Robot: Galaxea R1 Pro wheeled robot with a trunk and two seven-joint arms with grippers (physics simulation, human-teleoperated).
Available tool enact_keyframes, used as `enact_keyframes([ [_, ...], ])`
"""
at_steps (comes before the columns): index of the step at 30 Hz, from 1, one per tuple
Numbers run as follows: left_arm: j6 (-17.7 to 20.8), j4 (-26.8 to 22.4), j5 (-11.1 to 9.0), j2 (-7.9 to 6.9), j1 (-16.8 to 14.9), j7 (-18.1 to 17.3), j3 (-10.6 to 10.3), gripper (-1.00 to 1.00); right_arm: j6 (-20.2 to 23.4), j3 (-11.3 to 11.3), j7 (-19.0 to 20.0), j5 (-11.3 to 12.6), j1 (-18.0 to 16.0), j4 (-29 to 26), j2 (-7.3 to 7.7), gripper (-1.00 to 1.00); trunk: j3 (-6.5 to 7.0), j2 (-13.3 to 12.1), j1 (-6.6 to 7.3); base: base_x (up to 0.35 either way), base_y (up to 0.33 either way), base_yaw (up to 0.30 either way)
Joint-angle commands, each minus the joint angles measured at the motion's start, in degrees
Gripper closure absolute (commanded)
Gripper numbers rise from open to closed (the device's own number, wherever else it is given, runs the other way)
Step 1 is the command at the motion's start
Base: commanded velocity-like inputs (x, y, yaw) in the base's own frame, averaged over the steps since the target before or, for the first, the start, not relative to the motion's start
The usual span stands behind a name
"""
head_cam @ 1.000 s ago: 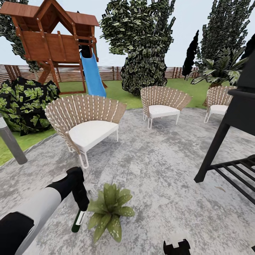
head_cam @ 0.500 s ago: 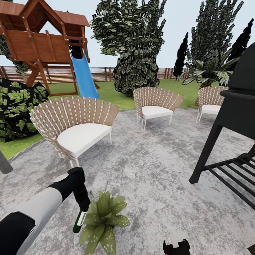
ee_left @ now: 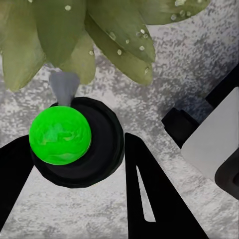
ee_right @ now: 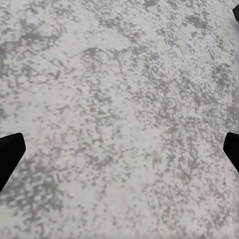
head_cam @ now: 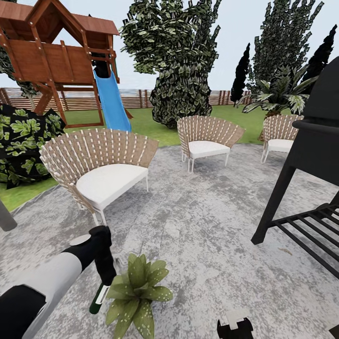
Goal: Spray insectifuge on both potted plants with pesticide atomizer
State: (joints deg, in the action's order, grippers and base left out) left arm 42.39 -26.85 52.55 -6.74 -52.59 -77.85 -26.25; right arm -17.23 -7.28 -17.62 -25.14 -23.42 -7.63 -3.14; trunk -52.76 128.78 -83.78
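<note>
Out on the left, the left gripper (head_cam: 104, 278) was clamped on the pesticide atomizer (head_cam: 98, 300), and there it hung, bottle pointing down at the grey patio (head_cam: 197, 235), just beside the potted plant (head_cam: 135, 292). From the left wrist camera the black fingers (ee_left: 144, 194) sat on either side of the atomizer's dark round body (ee_left: 97, 149), a bright green ball (ee_left: 59, 134) glowing on its end, with a grey wisp, possibly spray, rising toward the leaves. Those leaves (ee_left: 99, 30) wore a scatter of whitish specks, the insectifuge (ee_left: 118, 51), right there on the green. The plant itself stood on the paving near the patio's front edge, the atomizer at its left side. Behind it a wicker chair (head_cam: 101, 165) with a white cushion faced in from the patio's left edge. Over on the right, the right gripper (head_cam: 234, 327) peeked up at the patio's near edge; the right wrist camera showed its two black fingertips (ee_right: 10, 149) spread wide apart over bare speckled paving, holding nothing. A black grill stand (head_cam: 306, 188) loomed at the far right.
</note>
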Motion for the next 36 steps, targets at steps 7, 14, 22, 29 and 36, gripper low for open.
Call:
enact_keyframes([
  [7, 1.1, -0.7, 4.0, 3.55, -0.2, -0.2, -0.1, 1.00, -0.2, -0.5, -0.2, -0.7, 0.0, 0.1, -0.02, -1.00, -0.06, 0.0, 0.01, 0.000, 0.000, 0.000],
  [14, 0.6, 0.2, 5.1, 1.10, 0.6, -0.1, 0.1, 1.00, -0.2, -0.5, -0.1, -0.7, 0.0, 0.1, -0.02, -1.00, -0.06, 0.0, 0.01, 0.000, 0.000, 0.000],
  [22, -0.6, 0.0, 3.1, -0.71, 3.3, 0.7, 2.4, 1.00, -0.2, -0.5, -0.2, -0.7, 0.0, 0.1, -0.02, -1.00, -0.06, 0.0, 0.01, 0.000, 0.000, 0.000],
  [29, -0.5, -0.7, 1.9, 0.50, 2.6, -1.8, 5.8, 1.00, -0.2, -0.5, -0.2, -0.7, 0.0, 0.1, -0.02, -1.00, -0.06, 0.0, 0.01, 0.000, 0.000, 0.000],
  [36, -0.9, 0.1, 2.2, -0.35, 3.0, -3.4, 5.9, 1.00, -0.2, -0.5, -0.1, -0.7, 0.0, 0.1, -0.02, -1.00, -0.06, 0.0, 0.01, 0.000, 0.000, 0.000],
])
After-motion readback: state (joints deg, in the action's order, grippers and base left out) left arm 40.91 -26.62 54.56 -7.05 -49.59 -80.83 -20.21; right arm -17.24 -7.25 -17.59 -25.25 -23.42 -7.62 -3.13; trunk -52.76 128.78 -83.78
